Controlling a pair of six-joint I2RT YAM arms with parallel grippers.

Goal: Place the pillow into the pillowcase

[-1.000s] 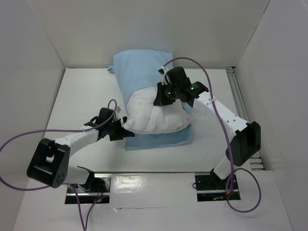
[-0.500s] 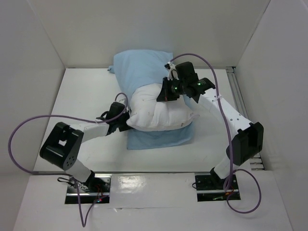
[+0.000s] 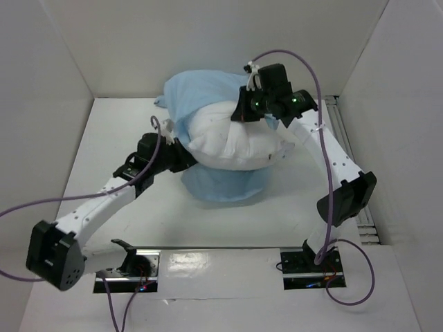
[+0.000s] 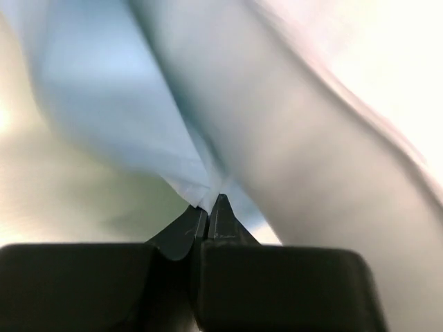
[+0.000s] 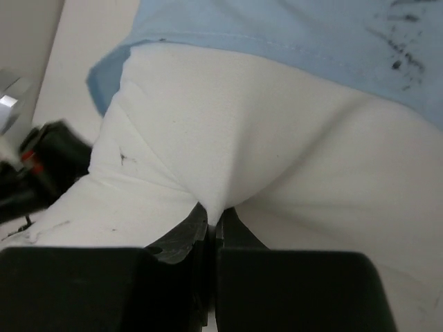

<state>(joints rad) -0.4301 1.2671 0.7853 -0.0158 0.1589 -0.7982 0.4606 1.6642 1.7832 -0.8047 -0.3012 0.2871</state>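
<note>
Light-blue thin cloth pillowcase (image 3: 201,93) drapes over the far and left part of the large plump white fabric pillow (image 3: 232,142). The cushion is only partly inside the sack. Its near and right bulk shows bare white, and a loose fold of the blue cloth sags out beneath it onto the white tabletop (image 3: 118,131) on the near side. The bundle lies toward the far middle of the tabletop, close to the back wall.

The left arm reaches from its near-left base diagonally to the pillow's left end. In its wrist view the left fingers (image 4: 185,229) are pressed together on a pinched ridge of the blue cloth, which fans away above them. The right arm climbs from its near-right base along the right side, bends, and comes in over the pillow's far right corner, with green lights glowing on the wrist. The right fingers (image 5: 181,235) are closed on a tuck of white pillow fabric just below the pillowcase's hemmed edge. Dark specks mark the blue cloth there. A purple cable (image 3: 291,59) arcs over that wrist.
</note>
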